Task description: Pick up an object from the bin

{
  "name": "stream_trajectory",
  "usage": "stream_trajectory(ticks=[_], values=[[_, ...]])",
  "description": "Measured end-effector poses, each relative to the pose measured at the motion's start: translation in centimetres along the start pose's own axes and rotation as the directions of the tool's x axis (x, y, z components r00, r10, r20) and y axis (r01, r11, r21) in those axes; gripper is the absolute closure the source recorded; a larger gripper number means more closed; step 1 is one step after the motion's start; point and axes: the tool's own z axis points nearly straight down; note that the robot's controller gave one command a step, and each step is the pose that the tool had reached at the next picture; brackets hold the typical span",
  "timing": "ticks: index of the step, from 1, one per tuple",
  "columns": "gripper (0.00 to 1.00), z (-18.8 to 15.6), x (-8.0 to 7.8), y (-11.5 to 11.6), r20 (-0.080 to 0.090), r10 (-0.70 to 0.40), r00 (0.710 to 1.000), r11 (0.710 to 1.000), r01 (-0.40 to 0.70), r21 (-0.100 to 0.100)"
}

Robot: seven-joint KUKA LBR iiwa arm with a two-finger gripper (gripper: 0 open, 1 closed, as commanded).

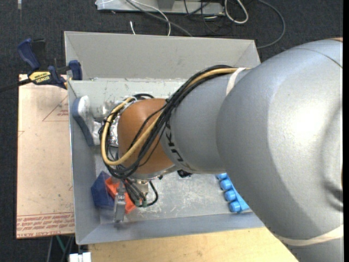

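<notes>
Orange, a small block [111, 188] lies against a dark-blue lump [100, 194] at the bin's [158, 59] seven o'clock corner, the tool [121, 206] low beside them, open or closed I cannot tell, so the grasp seems in hand and next needs a sure closing, then a straight lift.

The gripper [121, 205] hangs in the bin's [163, 56] lower-left corner, just beside a dark blue block [100, 194] and an orange piece [112, 188].

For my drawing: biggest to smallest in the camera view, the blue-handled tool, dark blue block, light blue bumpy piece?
Largest: blue-handled tool
Then: dark blue block and light blue bumpy piece, alike, both partly hidden.
</notes>
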Motion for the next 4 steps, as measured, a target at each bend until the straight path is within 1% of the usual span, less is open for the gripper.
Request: stream_trajectory(ticks=[1,2,3,4], values=[[0.0,3.0,0.5,-3.5,0.015,0.282,0.959,0.959,-0.282,-0.008],[1.0,2.7,-0.3,-1.2,0.002,0.209,0.978,0.978,-0.209,0.021],[1.0,2.7,-0.3,-1.2,0.002,0.209,0.978,0.978,-0.209,0.02],[1.0,-1.5,0.0,-1.0,-0.003,0.206,0.978,0.978,-0.206,0.018]])
